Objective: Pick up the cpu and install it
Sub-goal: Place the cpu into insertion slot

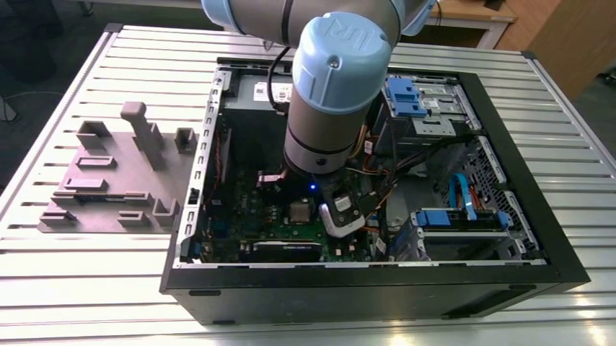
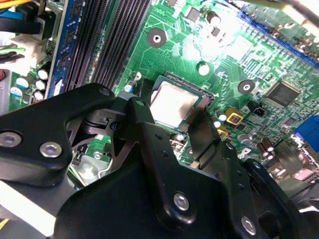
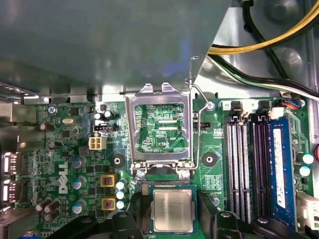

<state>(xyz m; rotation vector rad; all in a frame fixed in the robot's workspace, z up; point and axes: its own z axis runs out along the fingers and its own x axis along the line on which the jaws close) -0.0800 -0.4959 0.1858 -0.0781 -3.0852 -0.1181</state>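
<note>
The cpu (image 3: 172, 210), a small silver square, lies flat in its socket on the green motherboard (image 3: 75, 149) inside the open computer case (image 1: 520, 216). My gripper (image 3: 170, 199) hangs just above it, open. One black finger (image 2: 142, 129) stands on each side of the cpu (image 2: 174, 103), and a thin gap shows on both sides in the first wrist view. The silver hinged frame (image 3: 159, 127) of the socket is swung open, away from the cpu. In the exterior view the arm reaches down into the case, its gripper (image 1: 332, 216) beside the cpu (image 1: 301, 211).
Memory slots (image 3: 244, 164) and a blue memory stick (image 3: 280, 164) run beside the socket. Yellow and black cables (image 3: 259, 42) cross near the case wall. A grey fixture plate (image 1: 115, 180) stands on the slatted table at the exterior view's left. Blue drive brackets (image 1: 414, 97) sit at the case's far end.
</note>
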